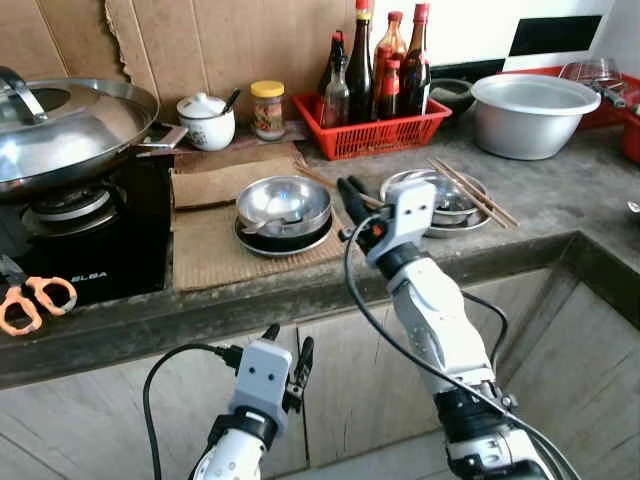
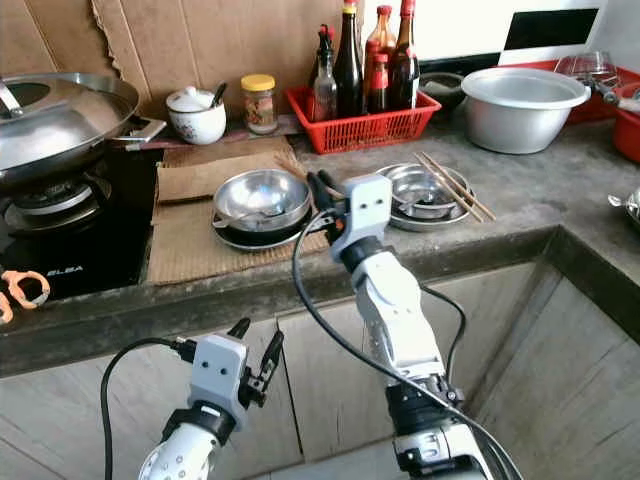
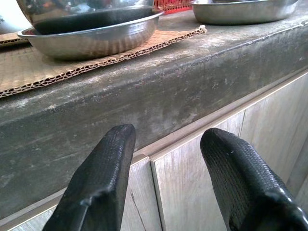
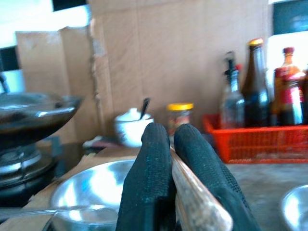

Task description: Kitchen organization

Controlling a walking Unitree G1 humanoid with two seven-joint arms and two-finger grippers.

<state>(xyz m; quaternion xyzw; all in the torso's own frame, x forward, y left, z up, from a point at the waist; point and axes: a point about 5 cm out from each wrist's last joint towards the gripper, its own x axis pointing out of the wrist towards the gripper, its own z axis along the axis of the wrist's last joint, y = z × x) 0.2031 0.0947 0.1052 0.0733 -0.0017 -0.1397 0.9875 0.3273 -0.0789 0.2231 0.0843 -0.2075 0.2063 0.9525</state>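
Chopsticks (image 4: 195,202), light wood, sit clamped between the two black fingers of the right gripper (image 1: 352,195), which hovers above the counter between the stacked bowls and the second dish. Their long axis runs away from the robot toward the back wall and slightly left; in the head views a short length of them (image 1: 318,178) shows past the fingertips, beside the bowl rim.

Nearest, the left gripper (image 1: 286,357) hangs below the counter edge (image 3: 144,96) in front of the wooden cabinet doors, fingers (image 3: 103,183) spread wide and holding nothing; open room lies around it.

On the counter, one steel bowl (image 1: 283,205) rests in a shallow dish on cardboard sheets (image 1: 215,245). Right of it a second steel dish (image 1: 447,205) carries another pair of chopsticks (image 1: 475,192) laid slantwise. At the left stand a black stove with a lidded wok (image 1: 70,120) and orange scissors (image 1: 35,300). Farther back: one white lidded pot (image 1: 205,120), one yellow-capped jar (image 1: 267,108), a red basket (image 1: 372,135) of about six bottles, and one large metal basin (image 1: 530,112).
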